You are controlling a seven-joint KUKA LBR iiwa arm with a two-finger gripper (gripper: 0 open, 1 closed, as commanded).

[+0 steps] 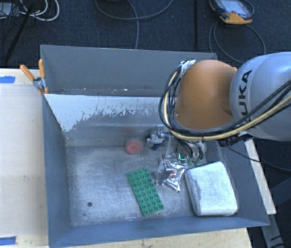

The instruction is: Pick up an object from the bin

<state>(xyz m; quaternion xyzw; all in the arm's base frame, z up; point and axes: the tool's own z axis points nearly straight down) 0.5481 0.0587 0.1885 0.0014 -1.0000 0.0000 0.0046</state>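
My gripper hangs low in the bin's right half, mostly covered from above by the arm's orange dome. Directly below it lies a crumpled shiny silver piece; whether the gripper touches it I cannot tell. A green studded building plate lies flat just left of the silver piece. A white, rough rectangular block rests to the right, close against the gripper. A small round pink thing sits near the back wall to the left.
A small silver-grey bit shows by the back wall beside the pink thing; whether it is loose or part of the gripper is unclear. The arm and its cables cover the bin's right rear corner.
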